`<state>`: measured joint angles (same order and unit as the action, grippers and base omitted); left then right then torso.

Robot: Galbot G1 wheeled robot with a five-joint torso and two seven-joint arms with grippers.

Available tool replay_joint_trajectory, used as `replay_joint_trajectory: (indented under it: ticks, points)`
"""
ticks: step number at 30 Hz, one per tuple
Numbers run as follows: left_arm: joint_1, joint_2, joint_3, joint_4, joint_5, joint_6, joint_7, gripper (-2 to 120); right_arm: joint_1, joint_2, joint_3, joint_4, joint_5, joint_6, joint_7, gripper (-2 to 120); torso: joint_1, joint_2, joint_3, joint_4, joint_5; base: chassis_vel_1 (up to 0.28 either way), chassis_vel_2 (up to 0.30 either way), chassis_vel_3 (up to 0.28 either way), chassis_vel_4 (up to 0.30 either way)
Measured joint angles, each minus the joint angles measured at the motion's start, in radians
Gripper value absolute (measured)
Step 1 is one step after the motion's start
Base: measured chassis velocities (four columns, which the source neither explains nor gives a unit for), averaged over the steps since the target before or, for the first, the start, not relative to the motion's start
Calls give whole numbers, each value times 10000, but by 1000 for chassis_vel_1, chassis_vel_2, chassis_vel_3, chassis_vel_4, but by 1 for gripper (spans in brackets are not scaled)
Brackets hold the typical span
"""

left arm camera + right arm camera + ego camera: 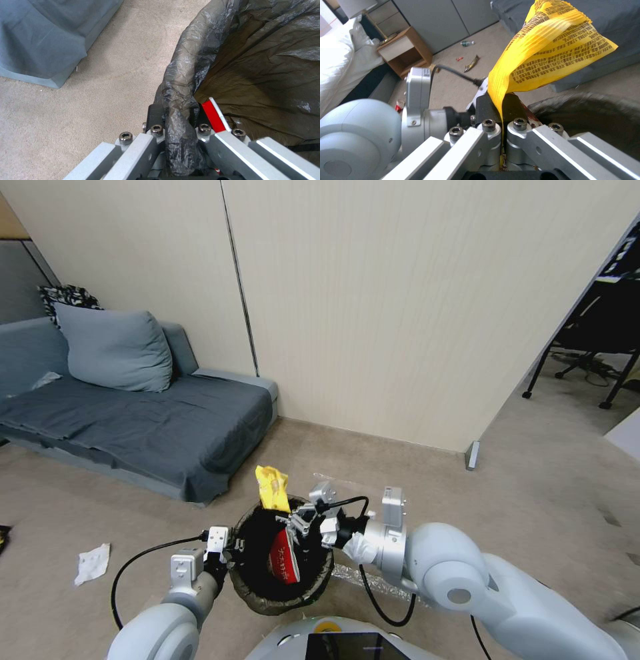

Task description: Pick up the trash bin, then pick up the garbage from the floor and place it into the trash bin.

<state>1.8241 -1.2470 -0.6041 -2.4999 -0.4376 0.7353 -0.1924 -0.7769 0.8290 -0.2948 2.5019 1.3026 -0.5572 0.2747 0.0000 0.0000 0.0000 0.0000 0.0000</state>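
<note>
The trash bin [263, 593], lined with a dark bag, hangs just in front of my base. My left gripper [230, 548] is shut on its bagged rim [178, 105]. Over the bin's mouth, my right gripper [297, 521] is shut on the yellow snack wrapper [550, 50], which sticks up above the fingers [272, 488]. A red-and-white packet [285, 557] hangs below that gripper inside the bin [213, 117]; I cannot tell whether it is gripped too. More garbage lies on the floor [167, 513]: a crumpled white tissue [92, 563], a shiny wrapper [471, 63], a small green bottle [466, 43].
A grey sofa [133, 413] with a cushion stands to the left against the beige wall [400, 313]. Clear shiny film [363, 577] lies on the carpet under my right arm. A wooden nightstand [405, 51] and a white bed [340, 57] stand farther off. A chair base [587, 370] is at the far right.
</note>
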Motion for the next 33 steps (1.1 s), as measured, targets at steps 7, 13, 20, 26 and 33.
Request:
replay_joint_trajectory:
  ticks: [7, 13, 20, 26, 33]
  points:
    - [-36, 0, 5, 0, 5, 0, 2, 1, 305, 103, -502, -5, 260, -64, 367, 0, 0, 0, 0, 0, -1, 0, 0, 0, 0]
    - [-128, 3, -15, 0, -2, 0, 8, 1, 772, 380, -1242, -11, 632, -189, 1040, 3, 0, 0, 0, 1, -1, 0, 0, 0, 0]
    - [-226, -18, -30, 0, -38, 0, 8, 1, 663, 412, -1408, -17, 515, -603, 1354, 25, 0, 1, 0, 0, 0, 0, 0, 0, 0]
    - [-239, 28, -117, 0, -82, 0, 9, 1, 462, 382, -1343, -18, 216, -605, 1390, 48, 0, 0, 0, 0, 0, 0, 0, 0, 0]
    - [-267, 29, -121, 0, -91, 0, 12, 1, 208, 310, -1156, -19, -12, -605, 1303, 75, 0, 0, 0, 0, 0, 0, 0, 0, 0]
